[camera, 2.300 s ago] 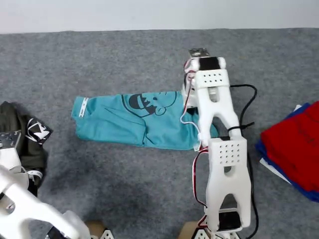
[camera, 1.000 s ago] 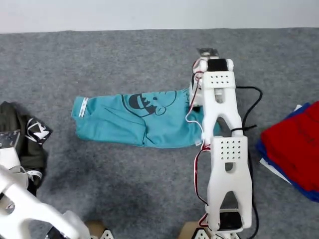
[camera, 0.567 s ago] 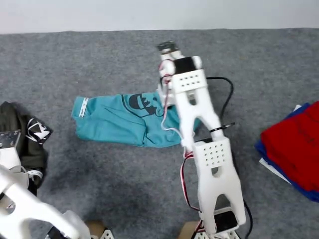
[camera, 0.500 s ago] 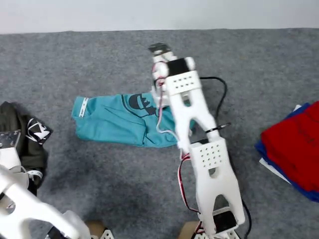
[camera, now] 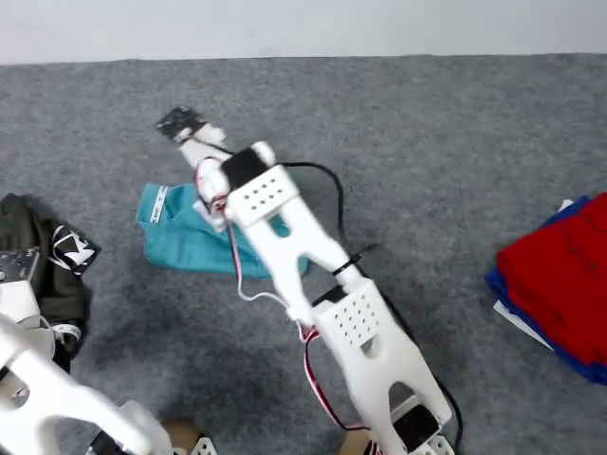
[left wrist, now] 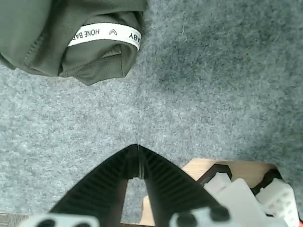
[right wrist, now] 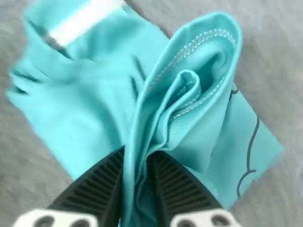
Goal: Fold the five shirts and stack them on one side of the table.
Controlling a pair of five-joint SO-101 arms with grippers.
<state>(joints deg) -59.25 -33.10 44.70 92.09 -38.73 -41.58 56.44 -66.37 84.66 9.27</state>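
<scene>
The right gripper (right wrist: 137, 161) is clamped on a bunched fold of the teal shirt (right wrist: 189, 94), with its black ribbed fingers (right wrist: 102, 182) pressed against either side of the doubled cloth (a stitched hem curls in a loop just past the tips). In the high view the right arm (camera: 313, 275) stretches on a slant from the near edge toward the far left. Its wrist is over the teal shirt, which lies left of the middle of the grey table (camera: 455, 142). The shirt's white neck label (camera: 159, 201) shows at its left end. The left gripper (left wrist: 138, 150) is pinched fully together with nothing between the tips and hangs above bare grey surface. Near it is the dark green shirt (left wrist: 71, 33), crumpled at the table's left edge. At the right edge a red shirt (camera: 560, 275) lies folded on top of a blue shirt (camera: 501, 282).
</scene>
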